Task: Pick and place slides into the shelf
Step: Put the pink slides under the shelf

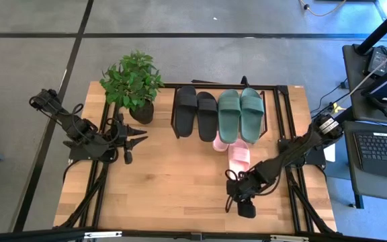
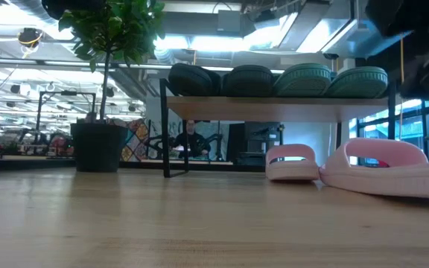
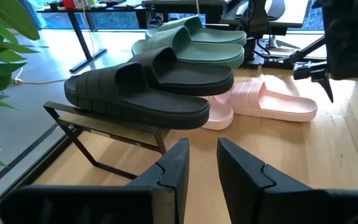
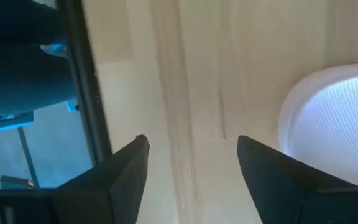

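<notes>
The shelf (image 1: 274,101) stands at the table's far side, and its top board (image 2: 274,109) carries the black pair (image 1: 195,111) and the dark green pair (image 1: 240,113), soles down. One pale pink slide (image 1: 220,141) lies on the table, partly under the shelf. The other pink slide (image 1: 239,156) lies in front of it. Both show in the low view (image 2: 293,162) (image 2: 386,167). My right gripper (image 1: 245,208) hovers open near the table's near edge, with the pink slide's rim (image 4: 328,118) beside its fingers. My left gripper (image 3: 202,165) is open at the table's left, facing the shelf.
A potted plant (image 1: 136,87) stands at the far left corner, just left of the shelf. The table's black frame rail (image 4: 82,81) runs close to my right gripper. Bare wood (image 1: 173,181) spreads across the table's middle and near side.
</notes>
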